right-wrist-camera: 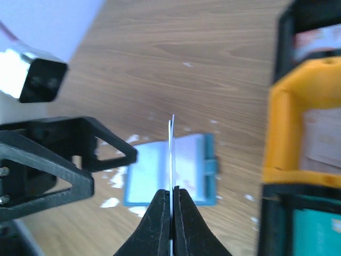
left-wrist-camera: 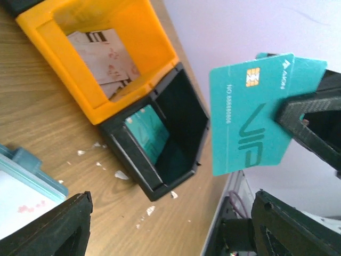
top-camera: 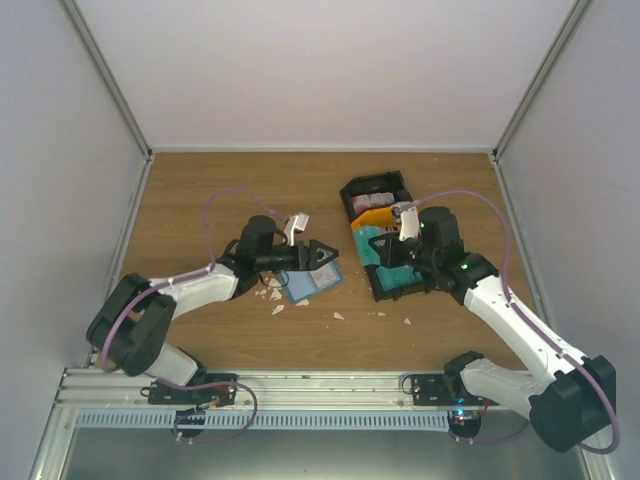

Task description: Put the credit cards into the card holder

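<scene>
Left fingers (left-wrist-camera: 53, 226) are spread wide, holding nothing, well above the blue card holder (top-camera: 312, 284) mid-surface. Right fingers (right-wrist-camera: 158, 220) are pinched shut on a teal card (left-wrist-camera: 242, 122) above the bins (left-wrist-camera: 144, 32) crowding the right. White scraps (left-wrist-camera: 121, 174) lie around.

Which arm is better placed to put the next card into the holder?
Right. The right gripper is shut on a teal card, edge-on in line with the blue holder. The left gripper hangs open and empty above the holder, so it would likely need to fetch a card first.
</scene>
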Motion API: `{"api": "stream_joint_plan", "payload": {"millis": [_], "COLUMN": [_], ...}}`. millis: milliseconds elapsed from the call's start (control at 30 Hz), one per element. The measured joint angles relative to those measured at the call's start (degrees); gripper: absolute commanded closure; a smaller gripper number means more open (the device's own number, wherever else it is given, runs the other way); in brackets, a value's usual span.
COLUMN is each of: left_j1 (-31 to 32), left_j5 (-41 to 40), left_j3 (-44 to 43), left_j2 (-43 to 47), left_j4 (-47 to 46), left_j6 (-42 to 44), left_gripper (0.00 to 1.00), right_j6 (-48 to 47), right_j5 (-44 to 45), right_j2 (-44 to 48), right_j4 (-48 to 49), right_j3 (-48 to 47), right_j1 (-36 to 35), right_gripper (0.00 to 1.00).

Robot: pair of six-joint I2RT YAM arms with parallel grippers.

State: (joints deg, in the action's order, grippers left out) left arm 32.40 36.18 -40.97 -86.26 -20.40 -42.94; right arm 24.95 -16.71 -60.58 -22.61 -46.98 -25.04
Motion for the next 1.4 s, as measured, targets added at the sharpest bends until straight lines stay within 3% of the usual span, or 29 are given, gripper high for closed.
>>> {"api": "stream_joint_plan", "payload": {"millis": [167, 300, 700, 800, 933, 1000, 1400], "left_j1": [-0.4, -0.6, -1.0, -1.3, -1.6, -1.6, -1.7], "left_j5": [2.8, 6.1, 13.2, 16.3, 18.5, 18.7, 20.2], "left_j3": [4.3, 6.2, 7.9, 7.9, 7.9, 7.9, 7.9], "left_j2": [5.9, 7.2, 7.8, 7.8, 7.8, 7.9, 11.5], "left_j4": [-3.8, -8.9, -22.9, -26.5, -29.7, -30.2, -30.4], "left_j6": [-1.7, -4.6, -12.3, -13.8, -15.6, -16.0, -16.5], "left_gripper": [0.18, 0.28, 0.99, 1.00, 1.00, 1.00, 1.00], "right_j6": [4.9, 10.1, 20.7, 22.7, 24.8, 25.2, 30.1], "right_j5": [-13.7, -22.3, -32.9, -34.0, -35.3, -35.6, -31.3], "right_j2": [-0.7, -2.7, -5.4, -5.4, -5.3, -4.9, -0.5], "right_j4": [11.9, 22.0, 39.8, 42.8, 45.7, 46.6, 51.3], "right_j3": [3.1, 6.0, 9.4, 10.3, 10.5, 10.8, 15.3], "right_j1": [0.0, -0.4, -1.9, -1.6, -1.7, -1.8, -2.1], "right_gripper": [1.00, 0.99, 1.00, 0.99, 0.69, 0.60, 0.85]}}
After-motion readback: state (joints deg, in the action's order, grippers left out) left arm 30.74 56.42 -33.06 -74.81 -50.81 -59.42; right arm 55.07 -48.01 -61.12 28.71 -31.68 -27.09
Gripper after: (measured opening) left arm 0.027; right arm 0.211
